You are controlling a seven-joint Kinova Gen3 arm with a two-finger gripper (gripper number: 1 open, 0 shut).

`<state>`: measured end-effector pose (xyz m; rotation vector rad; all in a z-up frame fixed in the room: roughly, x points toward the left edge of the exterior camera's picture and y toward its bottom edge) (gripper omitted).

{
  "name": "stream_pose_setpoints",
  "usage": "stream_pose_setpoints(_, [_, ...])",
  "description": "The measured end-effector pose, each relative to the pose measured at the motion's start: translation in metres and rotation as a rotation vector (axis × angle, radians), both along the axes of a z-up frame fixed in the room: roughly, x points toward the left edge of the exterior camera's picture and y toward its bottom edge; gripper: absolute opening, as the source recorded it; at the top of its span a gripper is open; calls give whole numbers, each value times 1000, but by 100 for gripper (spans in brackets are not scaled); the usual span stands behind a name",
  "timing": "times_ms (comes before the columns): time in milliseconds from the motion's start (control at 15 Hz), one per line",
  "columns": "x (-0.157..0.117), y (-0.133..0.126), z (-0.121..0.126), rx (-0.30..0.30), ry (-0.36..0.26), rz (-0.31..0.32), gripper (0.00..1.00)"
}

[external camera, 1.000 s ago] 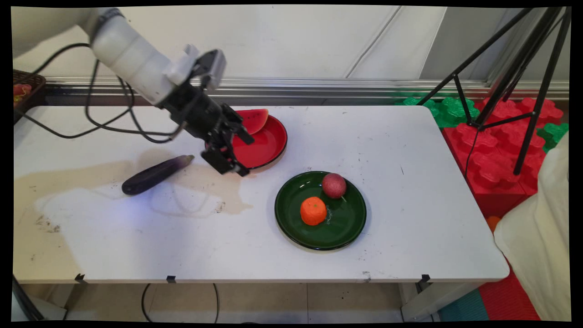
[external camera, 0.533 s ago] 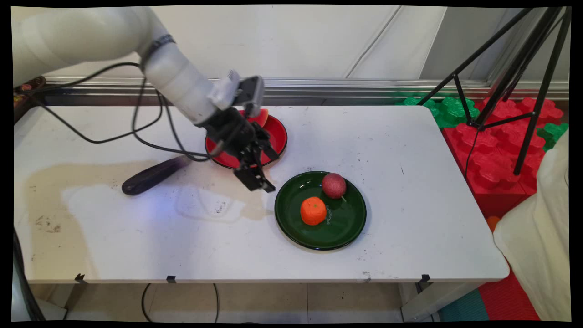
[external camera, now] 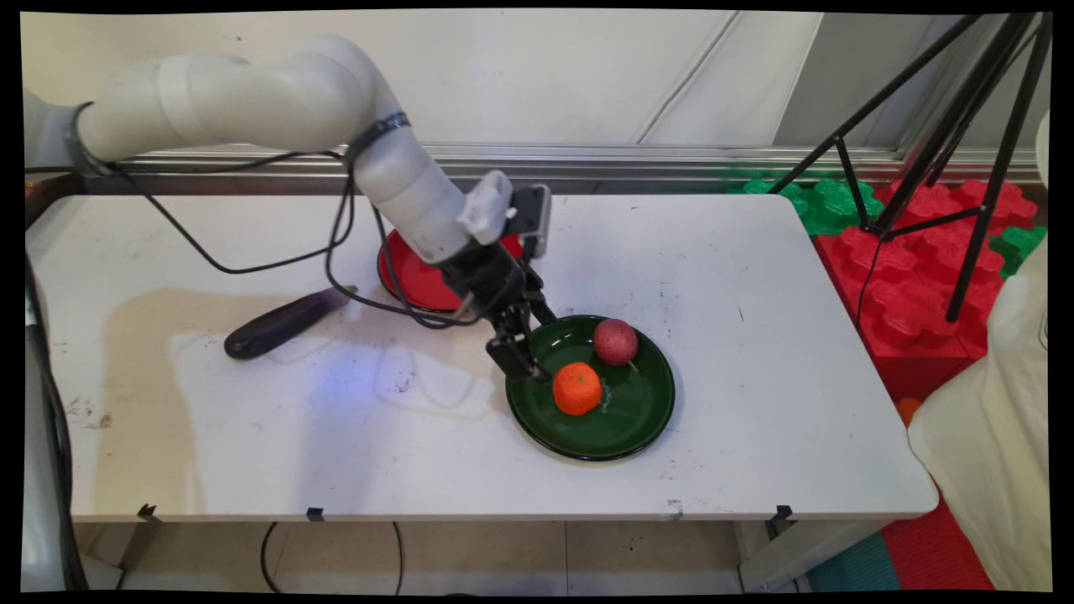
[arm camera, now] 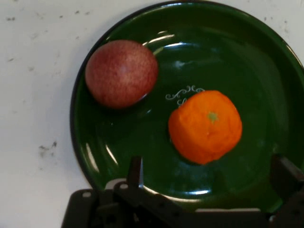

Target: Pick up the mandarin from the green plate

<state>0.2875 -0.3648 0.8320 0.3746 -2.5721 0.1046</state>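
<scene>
My black gripper point(external camera: 530, 348) hangs open over the left rim of a dark green plate point(external camera: 646, 424). On that plate lie an orange fruit point(external camera: 577, 388) and a dark red round fruit point(external camera: 615, 341). In the hand view the orange fruit point(arm camera: 205, 126) sits just ahead of the gripper point(arm camera: 209, 165), between its two spread fingers point(arm camera: 136, 172), and nothing is held. The red fruit point(arm camera: 121, 73) lies further off to the left on the green plate point(arm camera: 266, 61).
A red plate point(external camera: 407, 273) stands behind the arm, partly hidden by it. A dark purple eggplant point(external camera: 281, 323) lies on the table to the left. Black tripod legs point(external camera: 931, 143) and red and green foam blocks point(external camera: 906, 285) stand off the right end.
The arm has swung right and down, carrying the open gripper from beside the red plate to the green plate's left rim. It now hides the watermelon slice on the red plate.
</scene>
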Motion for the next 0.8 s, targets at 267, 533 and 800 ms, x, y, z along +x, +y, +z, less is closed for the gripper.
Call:
stream_pose_setpoints(267, [-16,-4,-15,20,-10,-10,100])
stream_pose_setpoints(533, [-31,-8,-31,40,-21,-16,100])
stream_pose_setpoints(800, [-41,-12,-43,48,-31,-19,100])
